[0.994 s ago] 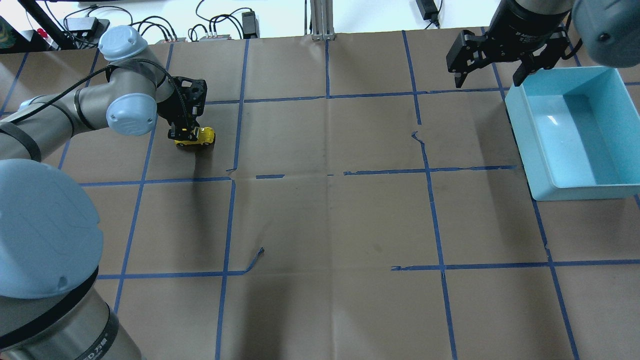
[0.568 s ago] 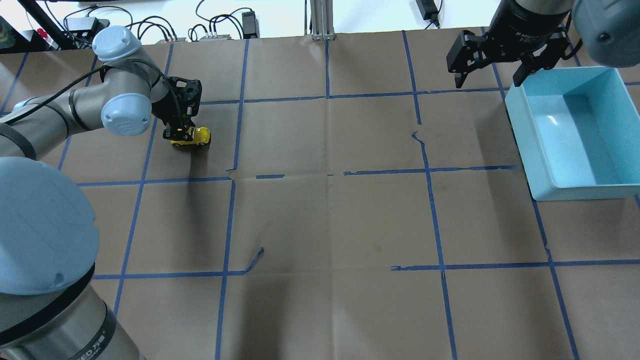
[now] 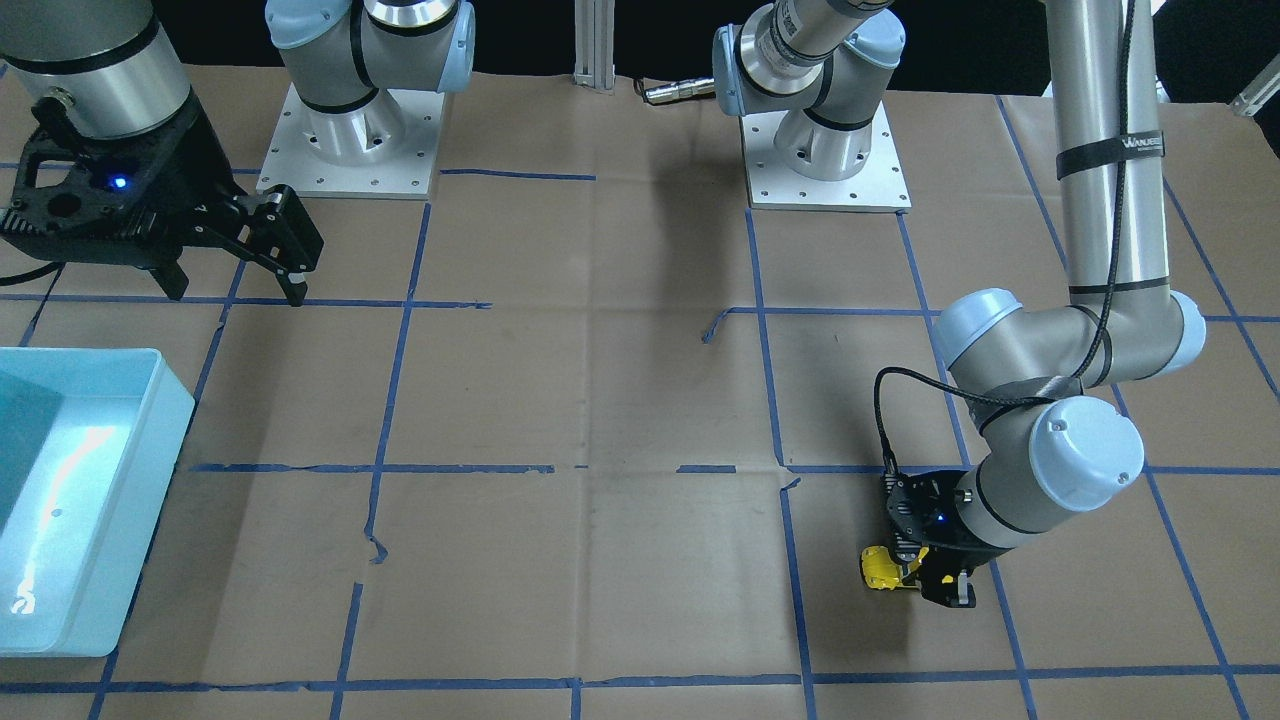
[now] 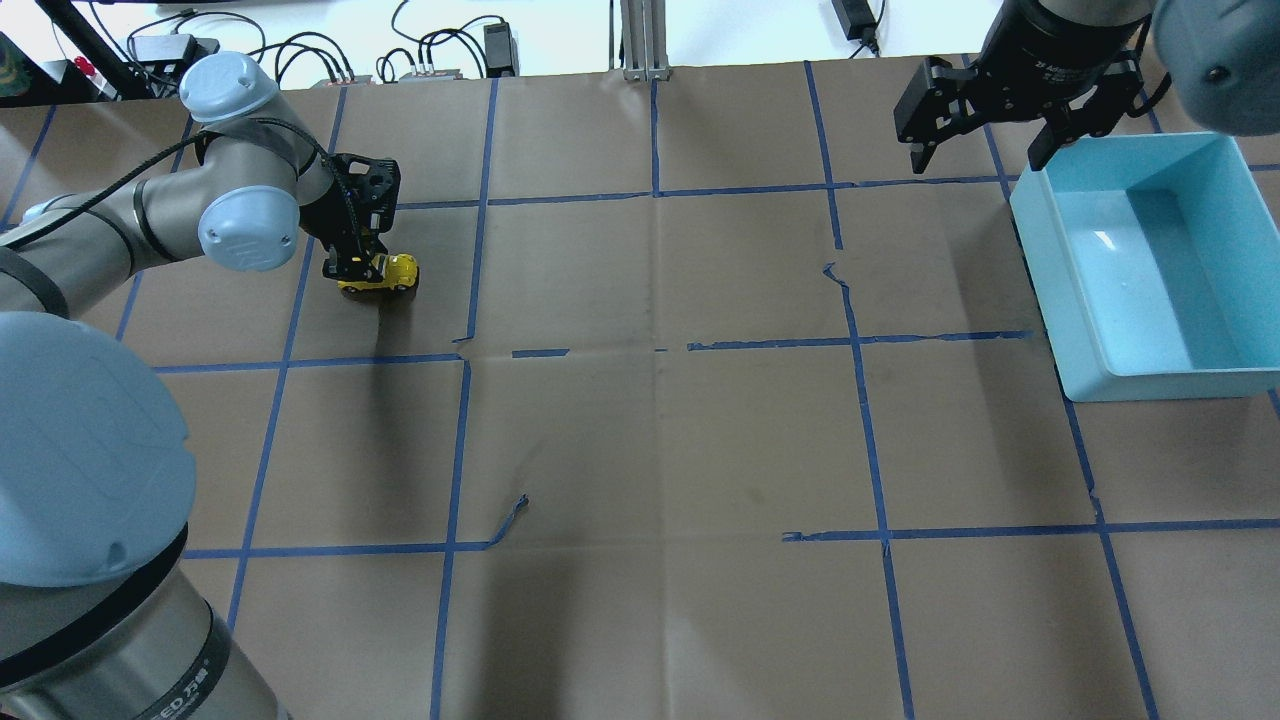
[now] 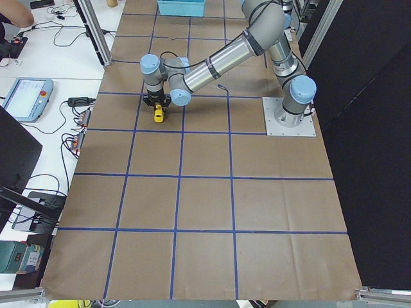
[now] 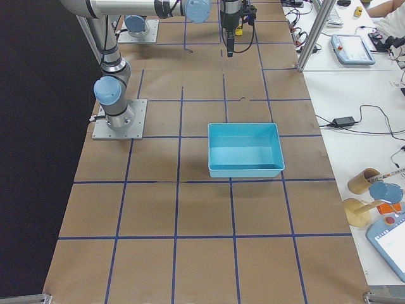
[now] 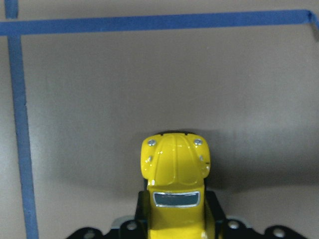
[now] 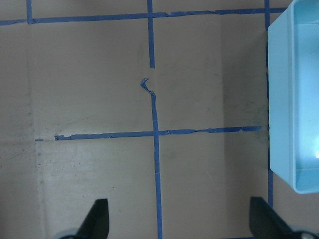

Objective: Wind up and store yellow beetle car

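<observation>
The yellow beetle car (image 4: 397, 272) rests on the brown paper table at the far left, wheels down. My left gripper (image 4: 358, 268) is shut on the car's rear half, and its nose sticks out past the fingers. The left wrist view shows the car's hood and windscreen (image 7: 175, 172) between the fingers, pointing at a blue tape line. It also shows in the front-facing view (image 3: 880, 568) and the exterior left view (image 5: 157, 116). My right gripper (image 4: 978, 160) is open and empty, hovering at the far right next to the blue bin.
A light blue open bin (image 4: 1150, 385) stands on the table's right half; it also shows in the front-facing view (image 3: 100, 360) and the right wrist view (image 8: 281, 99). Blue tape lines grid the paper. Cables and power bricks lie beyond the far edge.
My left gripper has moved leftward in the overhead view, pulling the yellow car with it along the table. The right arm has barely moved.
</observation>
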You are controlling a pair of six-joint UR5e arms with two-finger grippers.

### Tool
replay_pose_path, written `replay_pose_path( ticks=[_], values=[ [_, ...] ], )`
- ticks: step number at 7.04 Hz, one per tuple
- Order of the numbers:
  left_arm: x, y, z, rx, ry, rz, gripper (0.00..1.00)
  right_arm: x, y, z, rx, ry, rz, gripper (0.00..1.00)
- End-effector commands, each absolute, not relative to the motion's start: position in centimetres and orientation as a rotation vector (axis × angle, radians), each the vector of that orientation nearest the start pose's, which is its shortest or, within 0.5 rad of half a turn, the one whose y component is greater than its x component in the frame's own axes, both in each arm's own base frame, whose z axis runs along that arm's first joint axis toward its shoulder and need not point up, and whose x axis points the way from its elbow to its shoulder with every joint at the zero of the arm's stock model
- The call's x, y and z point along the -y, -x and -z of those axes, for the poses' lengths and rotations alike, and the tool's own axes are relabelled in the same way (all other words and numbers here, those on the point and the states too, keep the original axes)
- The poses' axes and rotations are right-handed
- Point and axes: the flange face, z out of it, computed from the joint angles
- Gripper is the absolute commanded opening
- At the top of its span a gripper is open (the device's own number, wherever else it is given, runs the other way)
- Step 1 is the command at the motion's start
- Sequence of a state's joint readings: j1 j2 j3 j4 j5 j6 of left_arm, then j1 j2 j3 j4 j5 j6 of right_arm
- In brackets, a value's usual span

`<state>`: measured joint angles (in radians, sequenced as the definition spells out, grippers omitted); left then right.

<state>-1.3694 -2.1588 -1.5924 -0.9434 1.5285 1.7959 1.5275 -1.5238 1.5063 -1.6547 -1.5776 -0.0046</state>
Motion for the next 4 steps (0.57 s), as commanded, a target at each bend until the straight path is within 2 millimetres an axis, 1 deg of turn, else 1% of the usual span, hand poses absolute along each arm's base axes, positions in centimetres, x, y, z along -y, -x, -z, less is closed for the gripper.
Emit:
replay_pose_path(
  ticks=[1, 2, 3, 4],
  values=[
    [67.3, 0.2, -19.3, 2.192, 2.23, -0.081, 0.98, 52.7, -11.0, -51.3, -3.145, -0.061, 0.181, 1.0],
    [68.2, 0.1, -21.0, 2.219, 2.231, -0.102, 1.0, 52.7, -11.0, -51.3, -3.145, -0.061, 0.178, 1.0],
    [67.9, 1.3, -22.8, 2.238, 2.235, -0.12, 1.0, 52.6, -11.0, -51.5, -3.145, -0.061, 0.183, 1.0],
    [66.6, 2.1, -26.4, 2.309, 2.139, -0.109, 1.0, 52.6, -11.0, -51.5, -3.145, -0.061, 0.183, 1.0]
  ],
)
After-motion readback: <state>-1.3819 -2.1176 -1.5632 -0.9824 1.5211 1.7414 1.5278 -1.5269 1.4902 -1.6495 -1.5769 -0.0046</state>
